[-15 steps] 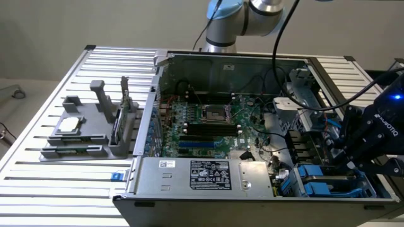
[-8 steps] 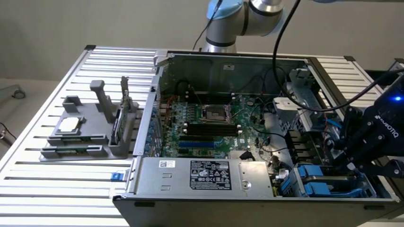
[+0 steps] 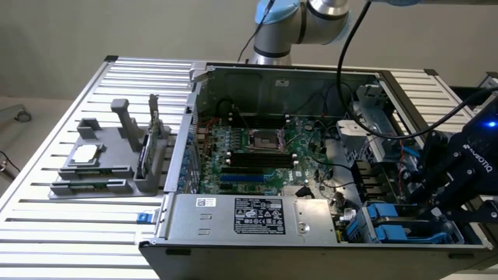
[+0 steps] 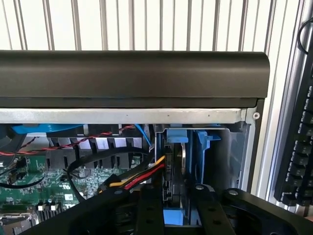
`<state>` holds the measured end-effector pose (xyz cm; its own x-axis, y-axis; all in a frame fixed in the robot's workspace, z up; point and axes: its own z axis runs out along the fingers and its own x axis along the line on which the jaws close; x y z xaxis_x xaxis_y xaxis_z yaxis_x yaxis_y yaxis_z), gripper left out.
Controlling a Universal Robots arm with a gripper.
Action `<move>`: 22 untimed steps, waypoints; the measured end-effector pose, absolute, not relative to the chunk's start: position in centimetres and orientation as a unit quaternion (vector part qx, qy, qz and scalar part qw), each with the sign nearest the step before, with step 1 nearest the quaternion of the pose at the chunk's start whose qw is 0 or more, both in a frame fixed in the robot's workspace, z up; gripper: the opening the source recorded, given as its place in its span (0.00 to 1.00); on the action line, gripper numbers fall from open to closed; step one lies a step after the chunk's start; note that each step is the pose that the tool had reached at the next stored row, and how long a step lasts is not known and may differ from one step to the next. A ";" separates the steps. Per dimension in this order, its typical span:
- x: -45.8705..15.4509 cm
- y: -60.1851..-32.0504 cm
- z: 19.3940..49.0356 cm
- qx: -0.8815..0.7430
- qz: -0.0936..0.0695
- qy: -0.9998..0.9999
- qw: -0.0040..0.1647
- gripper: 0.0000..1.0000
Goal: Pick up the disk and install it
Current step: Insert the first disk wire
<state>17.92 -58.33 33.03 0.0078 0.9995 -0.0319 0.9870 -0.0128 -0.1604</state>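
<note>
The disk (image 4: 178,155) stands on edge in the drive bay at the corner of the open computer case (image 3: 311,256), its silver side framed by a blue carrier. My gripper (image 4: 178,211) hangs right over it, one black finger (image 4: 149,208) on each side of the carrier and a narrow gap beside the far one, so the jaws look open and slack around the disk. In the exterior view the gripper (image 3: 438,211) reaches down into the bay at the right, beside other blue caddies (image 3: 386,224).
Red, yellow and black cables (image 4: 139,177) run close beside the bay. The motherboard (image 3: 257,151) and silver power supply (image 3: 249,217) fill the case. A grey fixture (image 3: 109,172) with parts stands on the slatted table (image 3: 62,233). A keyboard (image 4: 299,147) lies outside the case.
</note>
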 end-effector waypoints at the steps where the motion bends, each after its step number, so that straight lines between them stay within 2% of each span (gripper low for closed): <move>1: 17.9 -58.4 33.1 -0.708 0.068 -0.701 0.046 0.36; 2: 17.9 -58.4 33.2 -0.708 0.069 -0.701 0.047 0.36; 3: 17.9 -58.4 33.2 -0.708 0.070 -0.701 0.048 0.43; 22: 17.4 -59.3 35.6 -0.708 0.078 -0.700 0.056 0.43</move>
